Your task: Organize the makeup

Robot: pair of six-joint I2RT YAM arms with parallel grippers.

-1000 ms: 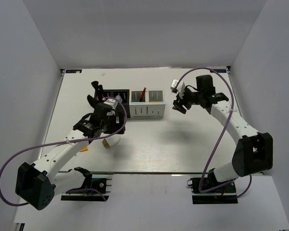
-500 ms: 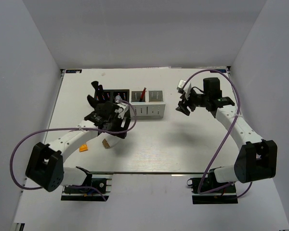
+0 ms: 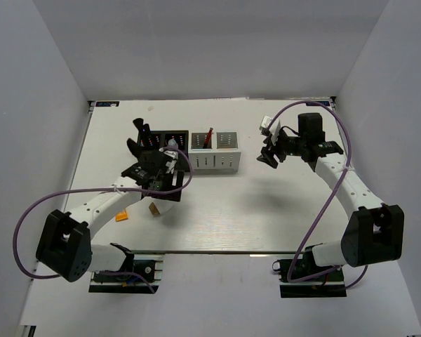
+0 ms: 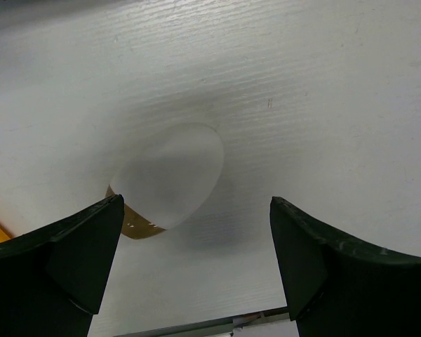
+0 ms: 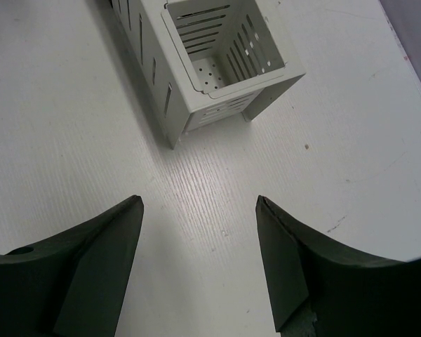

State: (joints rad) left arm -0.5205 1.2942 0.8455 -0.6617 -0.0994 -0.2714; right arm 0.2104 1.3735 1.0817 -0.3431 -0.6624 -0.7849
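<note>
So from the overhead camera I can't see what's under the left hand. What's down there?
Observer: The left wrist camera shows a white egg-shaped sponge lying on the table, just below the left hand.
Operator: Has the hand got hold of it?
Observer: No. Its fingers are spread wide on either side, clear of the sponge.
Operator: And the right hand, is it carrying anything?
Observer: Nothing. Its wrist camera shows it open, with only table between the two fingers.
</note>
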